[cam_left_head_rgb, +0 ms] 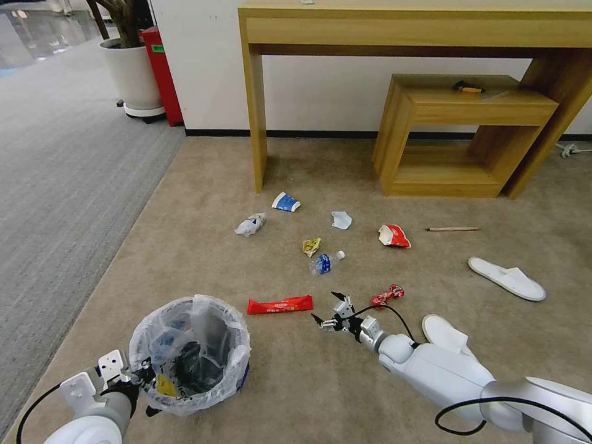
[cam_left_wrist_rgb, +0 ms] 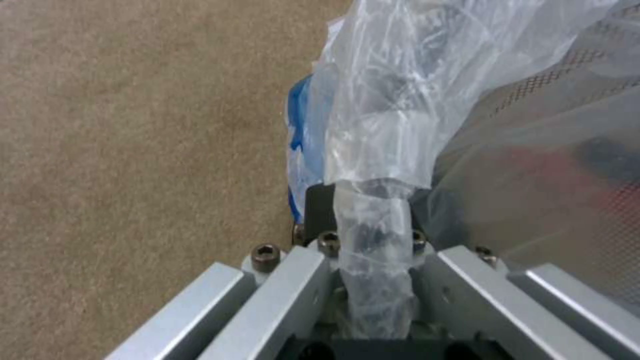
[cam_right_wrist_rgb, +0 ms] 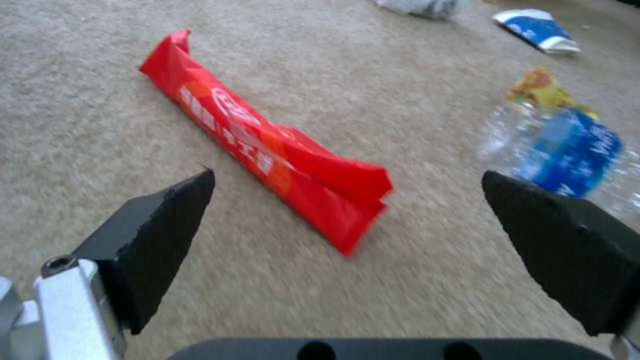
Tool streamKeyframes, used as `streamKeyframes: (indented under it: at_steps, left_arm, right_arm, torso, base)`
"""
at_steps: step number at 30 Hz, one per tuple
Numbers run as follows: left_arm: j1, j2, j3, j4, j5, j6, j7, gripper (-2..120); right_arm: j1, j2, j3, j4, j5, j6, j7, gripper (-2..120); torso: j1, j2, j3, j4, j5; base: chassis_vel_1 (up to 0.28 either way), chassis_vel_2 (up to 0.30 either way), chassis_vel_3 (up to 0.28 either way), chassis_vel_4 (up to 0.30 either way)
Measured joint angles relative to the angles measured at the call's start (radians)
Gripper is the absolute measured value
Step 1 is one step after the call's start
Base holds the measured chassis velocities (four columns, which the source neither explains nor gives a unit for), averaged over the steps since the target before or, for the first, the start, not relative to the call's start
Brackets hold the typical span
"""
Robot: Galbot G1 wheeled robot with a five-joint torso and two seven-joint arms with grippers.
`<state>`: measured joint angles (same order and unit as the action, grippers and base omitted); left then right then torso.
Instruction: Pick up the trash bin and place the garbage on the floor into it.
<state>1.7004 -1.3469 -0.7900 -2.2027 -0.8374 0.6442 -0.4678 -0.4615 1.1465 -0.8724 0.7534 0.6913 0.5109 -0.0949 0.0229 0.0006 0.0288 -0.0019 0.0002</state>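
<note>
The trash bin (cam_left_head_rgb: 190,351), black with a crinkled clear bag, sits at the near left of the floor (cam_left_head_rgb: 345,394). My left gripper (cam_left_head_rgb: 139,376) is shut on its bag-covered rim (cam_left_wrist_rgb: 373,235). My right gripper (cam_left_head_rgb: 330,311) hangs open just above the carpet, with its fingers (cam_right_wrist_rgb: 160,225) spread on either side of the near end of a long red wrapper (cam_left_head_rgb: 279,304) (cam_right_wrist_rgb: 267,150). More garbage lies beyond it: a small bottle (cam_left_head_rgb: 325,262) (cam_right_wrist_rgb: 567,150), a yellow wrapper (cam_left_head_rgb: 311,246), a paper cup (cam_left_head_rgb: 286,202), crumpled paper (cam_left_head_rgb: 250,224), a mask (cam_left_head_rgb: 341,219), red wrappers (cam_left_head_rgb: 393,235), a stick (cam_left_head_rgb: 452,229) and slippers (cam_left_head_rgb: 505,278).
A tall wooden desk (cam_left_head_rgb: 256,111) and a low wooden shelf (cam_left_head_rgb: 468,135) stand against the far wall. A white planter (cam_left_head_rgb: 132,77) and a red box (cam_left_head_rgb: 161,71) are at the far left. Grey striped carpet (cam_left_head_rgb: 55,185) runs along the left. A second slipper (cam_left_head_rgb: 445,333) lies beside my right arm.
</note>
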Motion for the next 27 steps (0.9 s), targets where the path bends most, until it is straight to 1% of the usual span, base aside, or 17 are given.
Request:
streamKeyframes:
  at_steps: [1, 4, 8, 19, 22, 27]
  left_arm:
    - [0.000, 0.000, 0.000, 0.000, 0.000, 0.000, 0.000, 0]
    - [0.006, 0.001, -0.002, -0.011, 0.006, -0.001, 0.004, 0]
    - [0.015, 0.002, -0.003, -0.020, 0.011, -0.005, 0.007, 0]
    - [0.020, 0.003, 0.003, -0.044, 0.033, -0.012, 0.018, 0]
    - [0.020, 0.003, 0.004, -0.047, 0.041, -0.016, 0.022, 0]
    - [0.024, 0.003, 0.004, -0.050, 0.043, -0.019, 0.024, 0]
  right_arm:
    - [0.000, 0.000, 0.000, 0.000, 0.000, 0.000, 0.000, 100]
    - [0.015, 0.043, -0.006, -0.048, 0.007, 0.002, -0.032, 100]
    - [0.018, 0.070, 0.003, -0.083, 0.013, -0.010, -0.044, 100]
    - [0.019, 0.101, 0.000, -0.127, 0.010, -0.048, -0.053, 100]
    - [0.020, 0.118, 0.003, -0.142, 0.021, -0.077, -0.045, 100]
    - [0.020, 0.133, 0.011, -0.158, 0.025, -0.101, -0.038, 100]
  torso:
    - [0.000, 0.000, 0.000, 0.0000, 0.0000]
    - [0.000, 0.000, 0.000, 0.0000, 0.0000]
    - [0.000, 0.000, 0.000, 0.0001, 0.0000]
    - [0.000, 0.000, 0.000, -0.0001, 0.0000]
    - [0.000, 0.000, 0.000, 0.0000, 0.0000]
    - [0.000, 0.000, 0.000, -0.0001, 0.0000]
  base:
    - [0.000, 0.000, 0.000, 0.000]
    - [0.000, 0.000, 0.000, 0.000]
    - [0.000, 0.000, 0.000, 0.000]
    - [0.000, 0.000, 0.000, 0.000]
    - [0.000, 0.000, 0.000, 0.000]
    - [0.000, 0.000, 0.000, 0.000]
